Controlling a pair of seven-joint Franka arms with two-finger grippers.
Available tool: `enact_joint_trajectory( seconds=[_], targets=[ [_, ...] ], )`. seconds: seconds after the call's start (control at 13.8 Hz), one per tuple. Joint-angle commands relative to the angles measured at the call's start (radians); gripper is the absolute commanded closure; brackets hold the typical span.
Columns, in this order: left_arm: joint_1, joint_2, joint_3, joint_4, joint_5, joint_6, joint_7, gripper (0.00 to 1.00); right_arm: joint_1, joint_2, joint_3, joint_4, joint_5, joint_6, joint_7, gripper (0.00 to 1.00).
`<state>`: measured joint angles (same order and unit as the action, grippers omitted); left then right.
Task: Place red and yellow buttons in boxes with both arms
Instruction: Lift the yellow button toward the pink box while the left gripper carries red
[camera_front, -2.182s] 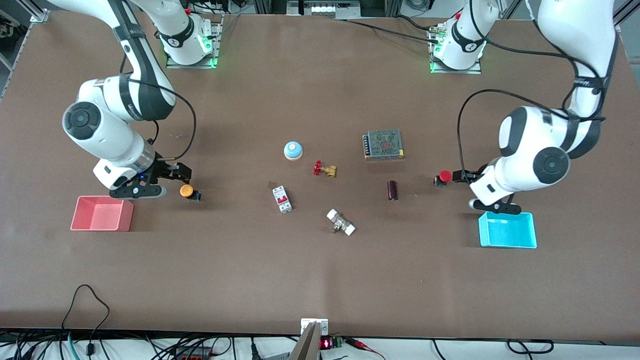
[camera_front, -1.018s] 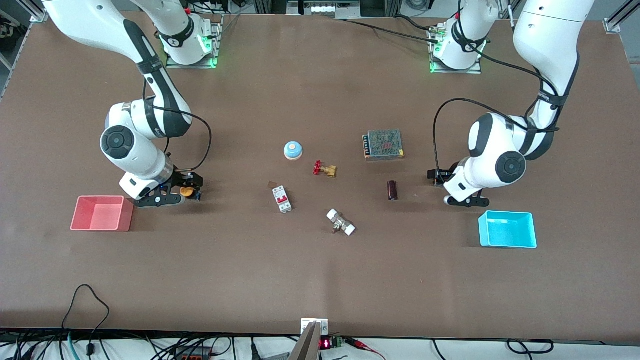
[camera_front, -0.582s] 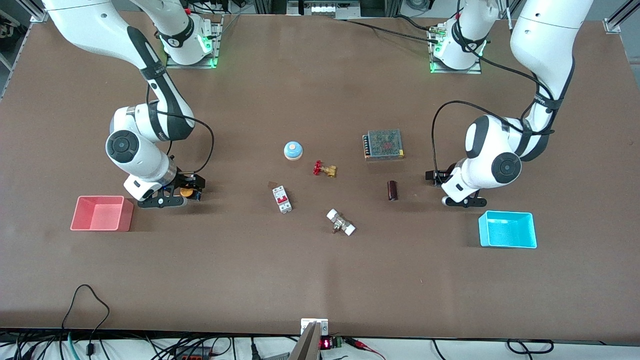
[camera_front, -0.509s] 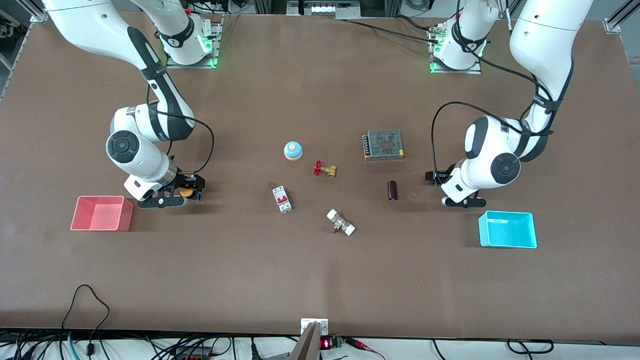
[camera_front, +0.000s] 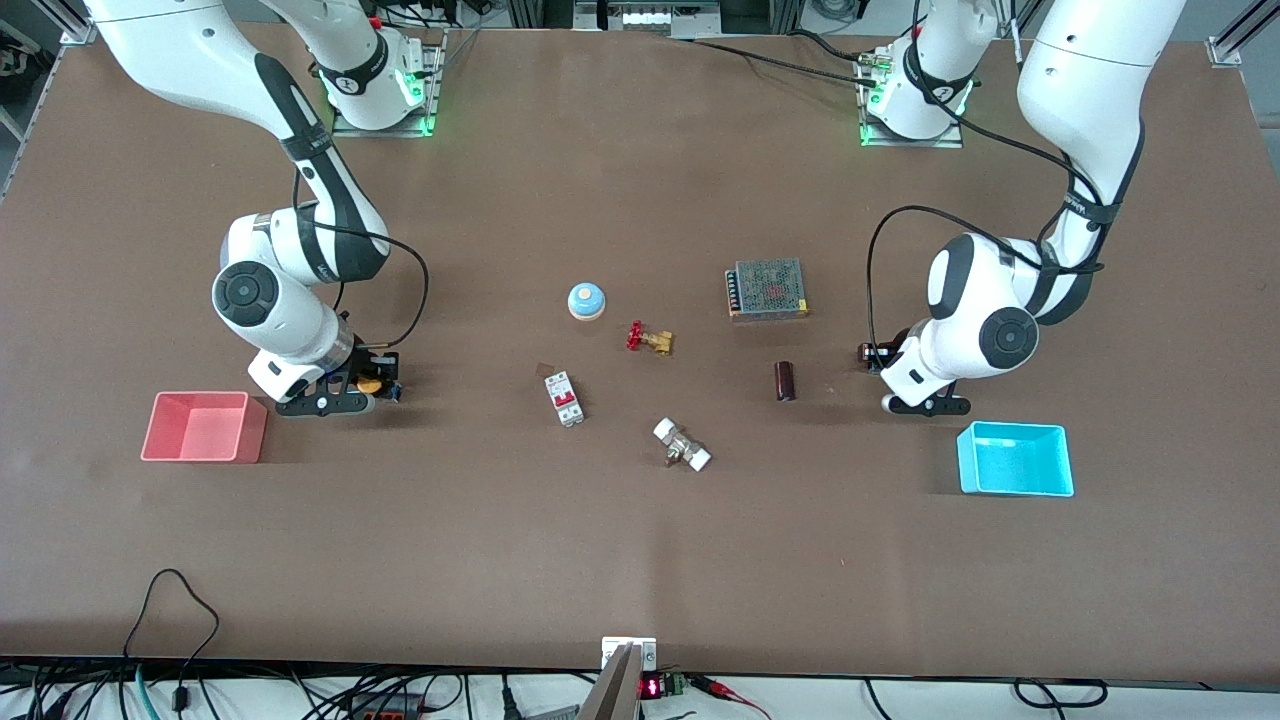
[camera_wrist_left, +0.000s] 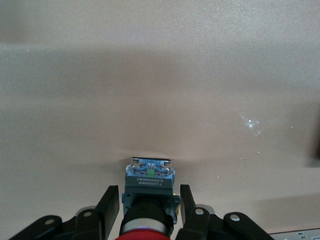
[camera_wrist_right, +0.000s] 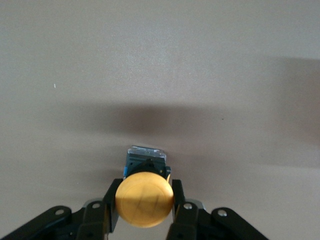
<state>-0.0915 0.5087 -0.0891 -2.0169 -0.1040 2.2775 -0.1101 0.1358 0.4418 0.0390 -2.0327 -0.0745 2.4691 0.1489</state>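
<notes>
The orange-yellow button (camera_front: 371, 384) stands on the table beside the salmon-pink box (camera_front: 203, 455), toward the right arm's end. My right gripper (camera_front: 372, 380) is down on it, and in the right wrist view both fingers press the round cap (camera_wrist_right: 144, 199). The red button (camera_wrist_left: 148, 200) lies between the fingers of my left gripper (camera_wrist_left: 149, 192), which stand close on either side with a thin gap showing. In the front view my left gripper (camera_front: 878, 357) hides it. The cyan box (camera_front: 1015, 489) is empty, nearer the front camera than that gripper.
Mid-table lie a light-blue dome (camera_front: 586, 300), a brass valve with a red handwheel (camera_front: 650, 339), a grey mesh-topped unit (camera_front: 767, 288), a white breaker (camera_front: 564, 398), a dark cylinder (camera_front: 785, 381) and a white fitting (camera_front: 682, 445).
Both arms came down from beside their boxes onto the buttons. In the last half second the right fingers closed onto the yellow cap and the left fingers narrowed around the red button.
</notes>
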Motion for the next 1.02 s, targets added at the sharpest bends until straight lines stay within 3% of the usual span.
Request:
enact_joint_trajectory(
  seconds=[0.0, 0.22, 0.51, 0.73, 0.95],
  targets=[
    [-0.001, -0.018, -0.001, -0.003, -0.025, -0.003, 0.010, 0.69, 0.004, 0.009, -0.001, 0.011, -0.007, 0.008, 0.011, 0.59],
    [0.007, -0.110, 0.000, -0.003, -0.017, -0.042, 0.009, 0.81, 0.004, 0.009, -0.001, 0.014, -0.007, 0.008, 0.011, 0.59],
    [0.113, -0.243, 0.003, 0.015, 0.030, -0.133, 0.010, 0.84, 0.002, -0.033, -0.002, 0.042, -0.002, -0.021, -0.006, 0.59],
    [0.194, -0.242, 0.002, 0.101, 0.199, -0.127, 0.015, 0.84, -0.002, -0.116, -0.005, 0.080, -0.004, -0.157, -0.020, 0.59],
    [0.219, -0.176, 0.002, 0.156, 0.216, -0.122, 0.018, 0.84, -0.030, -0.184, -0.013, 0.106, 0.005, -0.226, -0.129, 0.59]
  ],
)
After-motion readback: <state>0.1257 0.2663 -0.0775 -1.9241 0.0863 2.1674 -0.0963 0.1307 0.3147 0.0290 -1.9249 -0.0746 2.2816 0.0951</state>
